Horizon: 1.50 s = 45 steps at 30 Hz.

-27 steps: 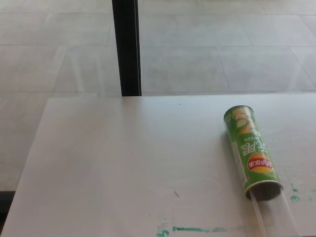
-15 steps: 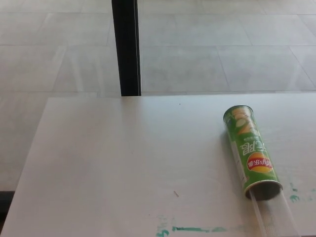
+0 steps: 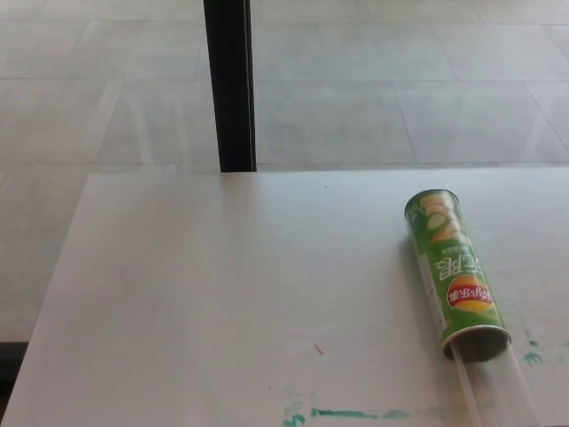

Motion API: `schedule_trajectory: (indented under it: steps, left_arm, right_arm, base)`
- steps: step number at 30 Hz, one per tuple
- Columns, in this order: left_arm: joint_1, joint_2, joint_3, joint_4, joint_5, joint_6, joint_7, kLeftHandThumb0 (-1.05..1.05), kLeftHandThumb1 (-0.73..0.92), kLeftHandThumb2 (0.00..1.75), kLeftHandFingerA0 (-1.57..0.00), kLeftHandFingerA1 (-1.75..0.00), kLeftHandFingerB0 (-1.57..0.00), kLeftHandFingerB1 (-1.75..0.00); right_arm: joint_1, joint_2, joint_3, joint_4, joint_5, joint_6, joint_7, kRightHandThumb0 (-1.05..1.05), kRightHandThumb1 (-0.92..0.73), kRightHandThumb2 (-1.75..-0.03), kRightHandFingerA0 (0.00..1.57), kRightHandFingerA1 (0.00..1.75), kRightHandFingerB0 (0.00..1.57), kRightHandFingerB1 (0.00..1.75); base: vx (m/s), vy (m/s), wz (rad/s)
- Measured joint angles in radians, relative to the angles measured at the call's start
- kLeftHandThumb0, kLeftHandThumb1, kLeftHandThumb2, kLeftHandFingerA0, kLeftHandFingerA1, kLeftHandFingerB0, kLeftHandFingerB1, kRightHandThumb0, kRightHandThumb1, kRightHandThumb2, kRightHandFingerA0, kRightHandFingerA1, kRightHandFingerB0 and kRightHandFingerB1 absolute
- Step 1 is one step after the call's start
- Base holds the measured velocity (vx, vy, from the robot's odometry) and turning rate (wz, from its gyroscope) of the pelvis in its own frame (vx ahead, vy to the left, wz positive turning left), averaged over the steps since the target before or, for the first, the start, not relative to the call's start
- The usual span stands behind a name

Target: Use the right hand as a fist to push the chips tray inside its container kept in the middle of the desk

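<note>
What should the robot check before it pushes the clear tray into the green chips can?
1. Chips can lying on its side on the desk: ok.
2. Open mouth facing the robot: ok.
3. Clear tray sticking out of the mouth, in line with the can: ok.
4. Tray's near end visible: not ok, the picture's edge cuts it off.
5. Right hand made into a fist: cannot tell, no hand in view.

A green chips container (image 3: 452,271) lies on its side at the desk's right — open mouth nearest, with the clear tray (image 3: 498,391) sticking out of it.
</note>
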Motion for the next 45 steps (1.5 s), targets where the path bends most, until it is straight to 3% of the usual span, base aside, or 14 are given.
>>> schedule_trajectory:
  steps: [1, 2, 3, 4, 6, 7, 18, 19, 20, 36, 44, 45]
  left_arm:
    - [0.000, 0.000, 0.000, 0.000, 0.000, 0.000, 0.000, -0.94, 0.70, 1.60, -0.04, -0.88, -0.07, -0.63]
    - [-0.001, 0.000, -0.001, 0.000, -0.001, 0.000, 0.000, -0.94, 0.71, 1.60, -0.04, -0.88, -0.07, -0.63]
    - [-0.001, 0.000, -0.001, 0.000, -0.001, 0.000, 0.000, -0.93, 0.71, 1.60, -0.05, -0.88, -0.07, -0.63]
    - [0.000, 0.000, -0.001, 0.000, -0.002, 0.000, 0.000, -0.92, 0.72, 1.59, -0.07, -0.87, -0.09, -0.64]
    - [-0.001, 0.000, -0.002, 0.000, -0.002, 0.000, 0.000, -0.91, 0.73, 1.59, -0.05, -0.85, -0.09, -0.63]
    - [-0.001, 0.000, -0.002, 0.001, -0.002, 0.000, 0.000, -0.92, 0.71, 1.59, -0.04, -0.86, -0.09, -0.63]
    - [0.005, 0.002, -0.006, 0.015, -0.010, 0.000, -0.008, -0.91, 0.71, 1.60, -0.08, -0.88, -0.09, -0.64]
    - [0.006, 0.003, -0.006, 0.015, -0.012, 0.000, -0.009, -0.92, 0.72, 1.60, -0.08, -0.87, -0.09, -0.63]
    - [0.007, 0.006, -0.007, 0.017, -0.013, -0.001, -0.010, -1.00, 0.68, 1.62, -0.06, -0.91, -0.06, -0.65]
    - [0.008, 0.018, -0.021, 0.025, -0.014, -0.001, -0.012, -0.94, 0.68, 1.62, -0.10, -0.91, -0.07, -0.64]
    - [0.008, 0.018, -0.024, 0.022, -0.014, -0.001, -0.012, -0.94, 0.68, 1.62, -0.09, -0.91, -0.06, -0.64]
    - [0.008, 0.018, -0.024, 0.022, -0.014, -0.001, -0.012, -0.92, 0.69, 1.62, -0.10, -0.90, -0.07, -0.63]
  right_arm:
    - [0.001, 0.005, 0.011, -0.042, 0.000, 0.001, 0.001, -0.56, -0.75, -0.63, 0.66, 0.66, 0.36, 0.36]
    - [0.002, 0.010, 0.021, -0.077, 0.000, 0.002, 0.003, -0.56, -0.60, -0.95, 0.62, 0.74, 0.28, 0.51]
    - [0.004, 0.014, 0.031, -0.108, 0.000, 0.003, 0.004, -0.53, -0.75, -0.63, 0.65, 0.67, 0.36, 0.35]
    - [0.007, 0.017, 0.043, -0.139, 0.000, 0.004, 0.006, -0.56, -0.61, -0.95, 0.62, 0.73, 0.30, 0.50]
    - [0.015, 0.026, 0.066, -0.202, -0.001, 0.005, 0.009, -0.55, -0.60, -0.94, 0.64, 0.75, 0.32, 0.50]
    - [0.023, 0.030, 0.082, -0.238, -0.002, 0.006, 0.011, -0.52, -0.75, -0.62, 0.68, 0.68, 0.39, 0.35]
    - [0.262, 0.044, 0.247, -0.621, -0.057, -0.013, 0.059, -0.57, -0.77, -0.63, 0.68, 0.71, 0.41, 0.36]
    - [0.294, 0.043, 0.252, -0.647, -0.063, -0.021, 0.066, -0.60, -0.62, -0.98, 0.65, 0.75, 0.34, 0.52]
    - [0.332, 0.043, 0.255, -0.676, -0.070, -0.028, 0.077, -0.57, -0.77, -0.63, 0.68, 0.69, 0.42, 0.37]
    - [0.552, 0.066, 0.299, -0.748, -0.154, -0.213, 0.145, -0.50, -0.74, -0.62, 0.81, 0.70, 0.64, 0.49]
    - [0.588, 0.085, 0.301, -0.747, -0.197, -0.315, 0.145, -0.57, -0.79, -0.64, 0.86, 0.84, 0.80, 0.58]
    - [0.590, 0.085, 0.301, -0.747, -0.201, -0.323, 0.145, -0.51, -0.63, -1.06, 0.85, 0.87, 0.77, 0.73]
  base:
    - [0.00, 0.000, 0.00]
    - [0.00, 0.000, 0.00]
    - [0.00, 0.000, 0.00]
    - [0.00, 0.000, 0.00]
    - [0.00, 0.000, 0.00]
    - [0.00, 0.000, 0.00]
    - [0.00, 0.000, 0.00]
    - [0.00, 0.000, 0.00]
    - [0.00, 0.000, 0.00]
    - [0.00, 0.000, 0.00]
    - [0.00, 0.000, 0.00]
    - [0.00, 0.000, 0.00]
